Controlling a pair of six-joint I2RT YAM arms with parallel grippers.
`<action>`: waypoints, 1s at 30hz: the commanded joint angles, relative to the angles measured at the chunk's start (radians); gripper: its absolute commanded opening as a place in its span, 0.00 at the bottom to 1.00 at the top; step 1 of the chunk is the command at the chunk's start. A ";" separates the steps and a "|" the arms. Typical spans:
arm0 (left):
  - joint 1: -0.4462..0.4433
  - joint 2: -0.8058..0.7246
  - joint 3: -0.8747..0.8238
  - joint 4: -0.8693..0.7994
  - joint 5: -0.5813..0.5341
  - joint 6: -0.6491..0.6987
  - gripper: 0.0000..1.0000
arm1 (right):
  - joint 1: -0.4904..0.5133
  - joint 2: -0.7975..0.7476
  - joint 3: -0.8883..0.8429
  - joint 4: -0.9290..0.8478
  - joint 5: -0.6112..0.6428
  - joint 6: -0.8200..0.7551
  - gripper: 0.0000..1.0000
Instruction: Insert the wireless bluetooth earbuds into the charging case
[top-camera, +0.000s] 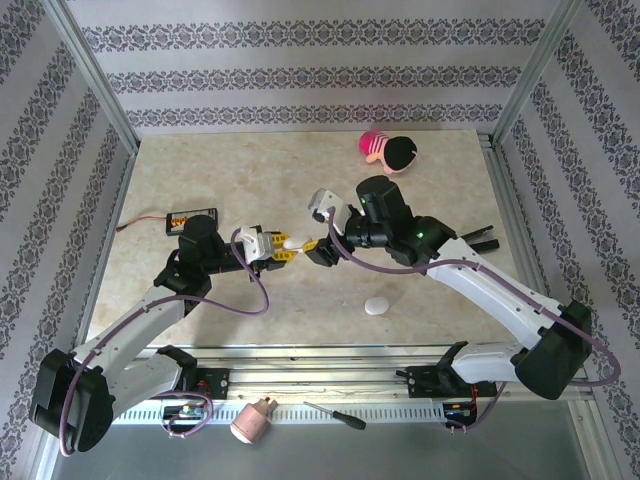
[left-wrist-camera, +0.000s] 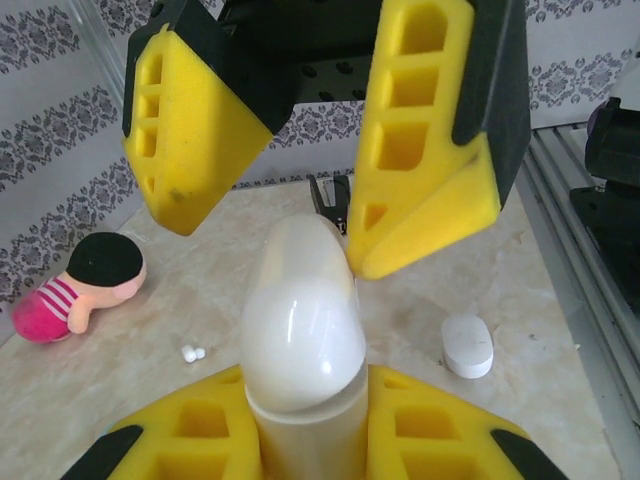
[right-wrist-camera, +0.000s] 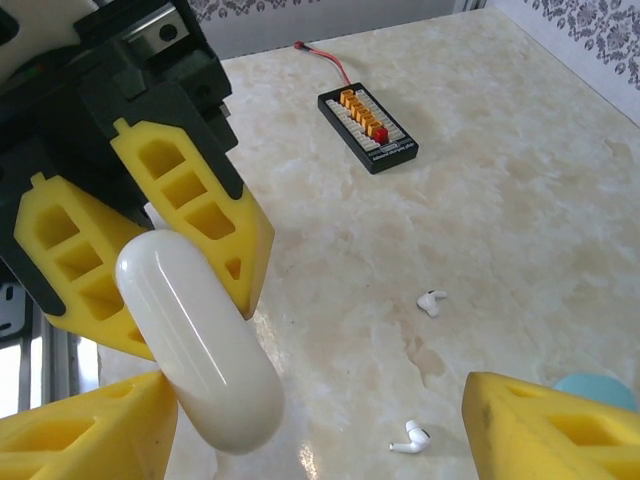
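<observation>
Your left gripper (right-wrist-camera: 195, 318) is clamped on the white, pebble-shaped charging case (right-wrist-camera: 205, 360), which appears closed, its contents hidden. Your right gripper (top-camera: 315, 248) straddles that case, fingers apart. Two white, stemmed earbuds (right-wrist-camera: 410, 437) lie loose on the table (right-wrist-camera: 480, 150), well apart from the case.

Yellow fingers (right-wrist-camera: 190, 225) are showing against a glossy white case (right-wrist-camera: 205, 350), and white earbuds (right-wrist-camera: 431, 301) are dotting the cream marbled bench (right-wrist-camera: 480, 190).
</observation>
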 joint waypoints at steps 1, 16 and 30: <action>-0.019 -0.016 -0.022 -0.002 0.119 0.065 0.00 | -0.045 0.001 0.026 0.086 0.102 0.079 0.74; -0.013 0.000 -0.135 0.145 0.061 0.026 0.00 | -0.170 -0.137 -0.145 0.171 0.028 0.305 0.96; 0.100 -0.083 -0.247 0.219 -0.019 -0.003 0.00 | -0.274 0.030 -0.264 0.178 0.122 0.638 0.79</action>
